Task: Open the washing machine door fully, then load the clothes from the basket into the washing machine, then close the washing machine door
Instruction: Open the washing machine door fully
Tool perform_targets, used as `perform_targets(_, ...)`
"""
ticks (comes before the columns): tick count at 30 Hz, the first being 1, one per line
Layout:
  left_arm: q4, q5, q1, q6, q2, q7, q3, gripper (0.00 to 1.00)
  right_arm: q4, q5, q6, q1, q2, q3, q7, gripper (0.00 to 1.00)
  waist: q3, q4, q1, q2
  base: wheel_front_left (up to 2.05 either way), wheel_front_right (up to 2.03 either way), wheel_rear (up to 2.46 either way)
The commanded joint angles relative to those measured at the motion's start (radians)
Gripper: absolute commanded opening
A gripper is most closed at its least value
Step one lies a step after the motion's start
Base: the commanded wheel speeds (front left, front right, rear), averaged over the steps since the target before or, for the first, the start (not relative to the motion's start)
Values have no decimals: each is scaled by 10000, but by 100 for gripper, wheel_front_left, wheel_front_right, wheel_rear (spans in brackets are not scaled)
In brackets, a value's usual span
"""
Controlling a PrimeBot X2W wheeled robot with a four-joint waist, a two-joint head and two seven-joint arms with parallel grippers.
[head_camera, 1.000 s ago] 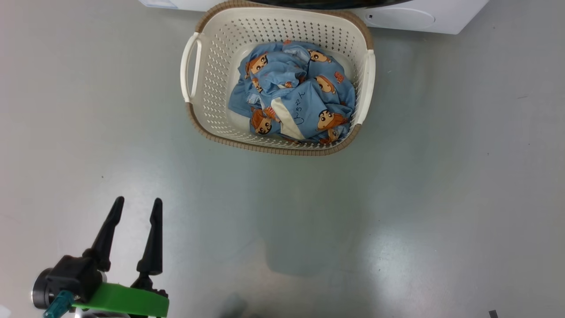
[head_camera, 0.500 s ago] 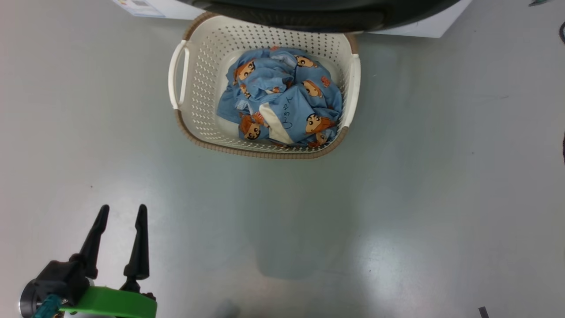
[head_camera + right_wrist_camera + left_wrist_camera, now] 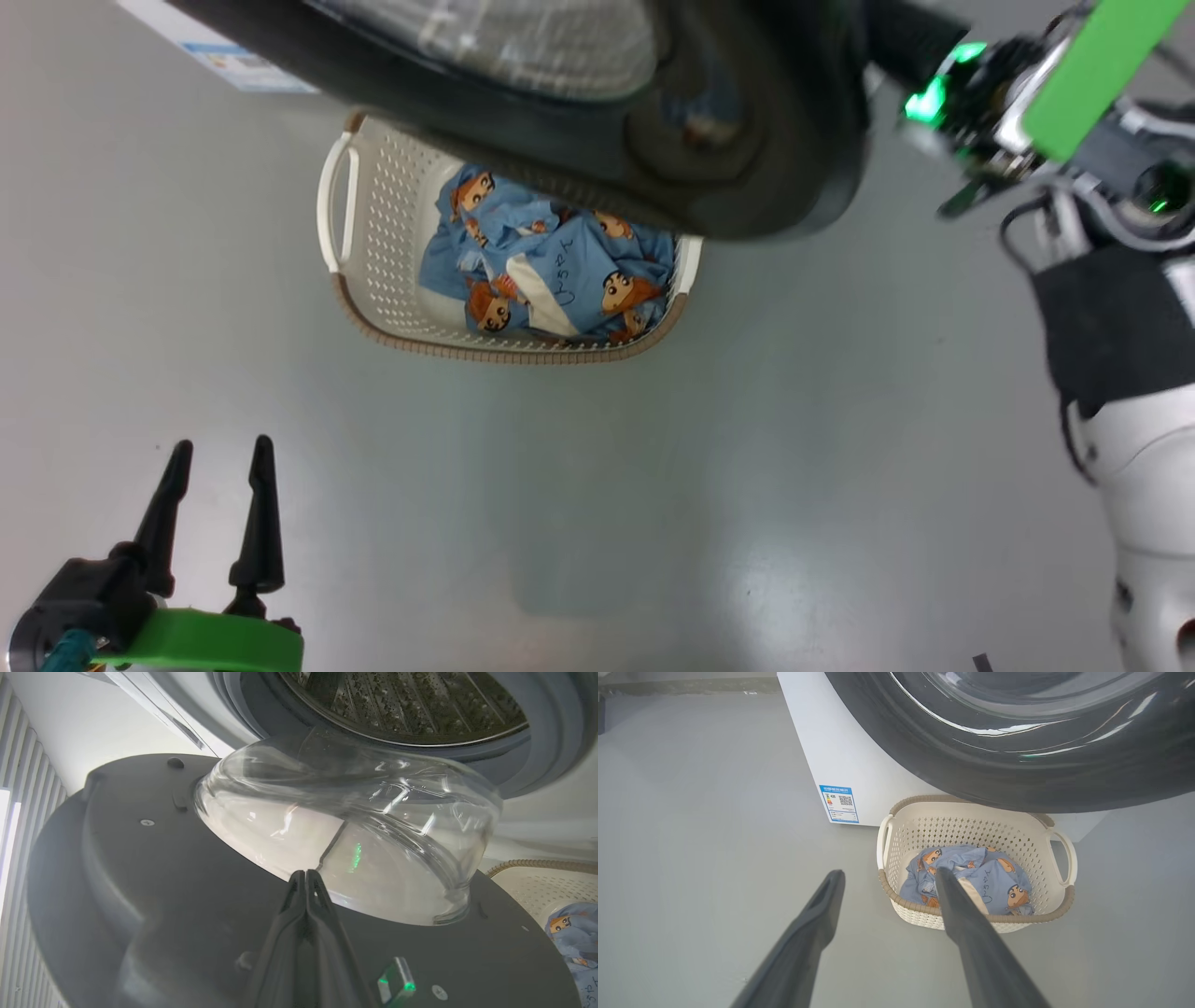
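Operator: Fingers of the right gripper point(image 3: 306, 873), how do they stand?

Observer: Pressed together, with nothing between them. They point at the inner face of the washing machine door point(image 3: 140, 882), just where the dark rim meets the glass bowl point(image 3: 355, 826). Whether the tips touch it, I cannot tell.

Operator: And beyond the door?

Observer: Beyond the bowl is the perforated steel drum point(image 3: 397, 700) of the washing machine point(image 3: 831, 742). So the right fingers are on the machine side of the door, and the door lies straight ahead of them. I judge that a push along the fingers swings it wider.

Operator: Is it fully open?

Observer: I think not yet. In the head view the door hangs across the far part of the basket point(image 3: 369, 280) and covers some of the clothes point(image 3: 560, 280).

Operator: The left gripper point(image 3: 220, 446)?

Observer: Its fingers are spread wide and hold nothing. It hovers over the grey floor point(image 3: 653, 467), well apart from the basket, which lies ahead of it. The clothes lie crumpled inside the basket.

Operator: Which arm is nearer, then?

Observer: For the door, clearly the right one. For the clothes the left is nearer, but I judge the door must clear the basket first.
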Motion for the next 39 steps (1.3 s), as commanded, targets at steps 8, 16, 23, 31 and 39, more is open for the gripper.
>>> perform_targets(8, -300, -264, 360, 143, 196, -65, 519, 100, -765, -100, 17, 1753, 1109, 1085, 203, 0, -1537, -420, 0, -1, 0, 0, 0)
perform_targets(16, -557, -505, 1085, 417, 196, -65, 571, 100, -702, 16, 17, 3194, 1649, 2028, 109, 0, -2934, -405, 0, -1, 0, 0, 0)
perform_targets(23, -610, -520, 1533, 504, 196, -65, 539, 100, -524, 115, 17, 3945, 1835, 2724, -291, 0, -3682, -232, 0, -1, 0, 0, 0)
perform_targets(31, -751, -517, 1767, 492, 196, -65, 547, 100, -253, 296, 17, 4236, 1876, 4284, -1852, 0, -4346, 1, 0, -1, 0, 0, 0)
perform_targets(39, -785, -569, 1777, 499, 196, -65, 275, 100, 539, 441, 17, 3878, 1878, 5701, -3927, 0, -4733, 473, 0, -1, 0, 0, 0)
